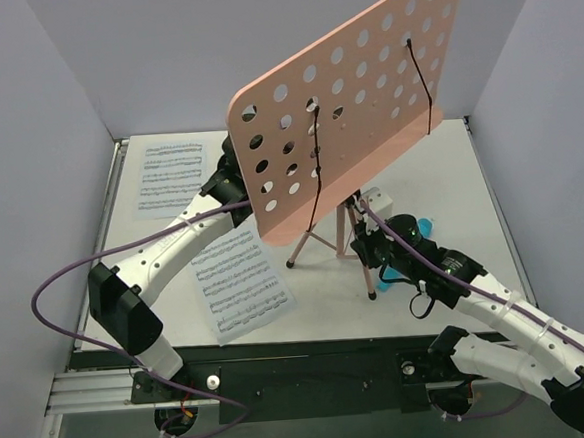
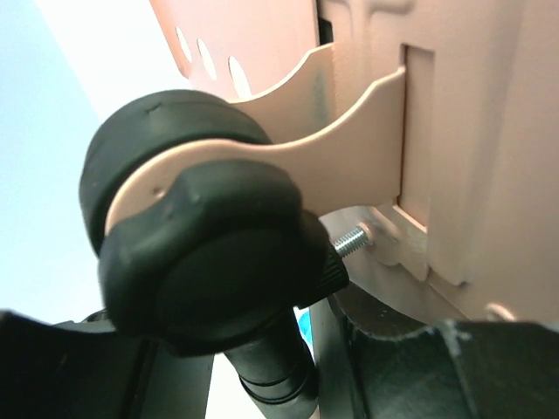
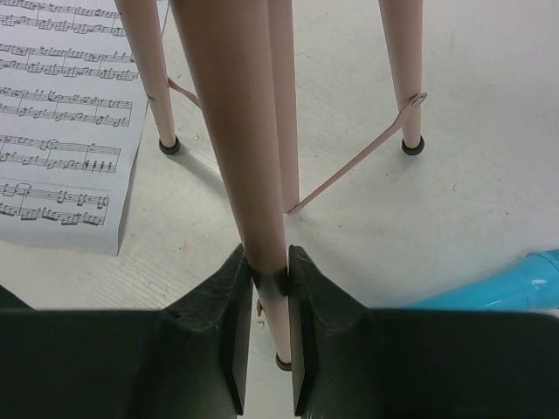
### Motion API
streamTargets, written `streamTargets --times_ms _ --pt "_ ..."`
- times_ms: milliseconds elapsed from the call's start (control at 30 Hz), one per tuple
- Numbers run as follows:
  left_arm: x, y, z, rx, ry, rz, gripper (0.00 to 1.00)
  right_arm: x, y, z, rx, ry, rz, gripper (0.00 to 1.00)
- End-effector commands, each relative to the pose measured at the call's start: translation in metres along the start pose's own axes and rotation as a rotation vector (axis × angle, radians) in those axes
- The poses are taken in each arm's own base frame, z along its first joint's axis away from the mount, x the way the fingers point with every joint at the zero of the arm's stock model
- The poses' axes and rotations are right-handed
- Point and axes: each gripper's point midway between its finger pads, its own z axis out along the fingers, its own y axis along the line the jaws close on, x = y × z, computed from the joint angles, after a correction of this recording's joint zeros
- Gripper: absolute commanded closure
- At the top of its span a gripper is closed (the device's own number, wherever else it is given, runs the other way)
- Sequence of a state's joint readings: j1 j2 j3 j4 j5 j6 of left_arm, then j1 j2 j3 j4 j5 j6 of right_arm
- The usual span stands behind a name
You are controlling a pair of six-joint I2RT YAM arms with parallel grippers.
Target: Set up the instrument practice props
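Observation:
The pink perforated desk [image 1: 363,84] stands tilted on its pink tripod [image 1: 319,239], with two black wire page-holders [image 1: 316,162] on its face. My right gripper [image 1: 365,236] is shut on a tripod tube [image 3: 240,131] just above a black collar, seen in the right wrist view [image 3: 264,262]. My left arm reaches behind the desk, which hides its gripper in the top view. In the left wrist view my left gripper [image 2: 279,358] straddles the black post under a big black knob [image 2: 210,271] on the desk bracket, with a gap showing. Two sheet-music pages lie flat, one far left [image 1: 172,174] and one near [image 1: 239,281].
A cyan object [image 1: 423,228] lies right of the tripod and shows in the right wrist view [image 3: 515,279]. A small white box [image 1: 376,195] sits on my right gripper. Grey walls close the table on the left, back and right.

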State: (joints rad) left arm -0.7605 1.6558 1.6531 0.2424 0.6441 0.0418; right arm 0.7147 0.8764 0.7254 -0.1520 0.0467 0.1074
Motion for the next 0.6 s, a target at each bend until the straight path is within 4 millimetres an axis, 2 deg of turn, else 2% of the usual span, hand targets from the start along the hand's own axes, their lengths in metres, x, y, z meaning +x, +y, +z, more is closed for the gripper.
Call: streamTargets --times_ms 0,33,133,200,433,567 --pt "0.001 0.038 -0.012 -0.127 -0.025 0.207 0.86 -0.013 -0.012 -0.009 0.067 -0.086 0.1 1.0" --pt "0.005 0.037 -0.012 -0.128 -0.023 0.2 0.84 -0.012 -0.012 -0.008 0.067 -0.086 0.104 1.0" --pt "0.02 0.035 -0.011 -0.134 -0.01 0.172 0.67 -0.011 -0.012 -0.007 0.065 -0.089 0.112 1.0" --pt "0.028 0.034 -0.01 -0.142 0.0 0.158 0.61 -0.01 -0.01 -0.006 0.059 -0.087 0.112 1.0" --pt "0.055 0.03 -0.008 -0.138 0.033 0.117 0.54 -0.01 -0.009 -0.005 0.054 -0.088 0.117 1.0" --pt "0.069 0.027 -0.006 -0.128 0.062 0.116 0.46 -0.008 -0.009 -0.005 0.053 -0.089 0.125 1.0"
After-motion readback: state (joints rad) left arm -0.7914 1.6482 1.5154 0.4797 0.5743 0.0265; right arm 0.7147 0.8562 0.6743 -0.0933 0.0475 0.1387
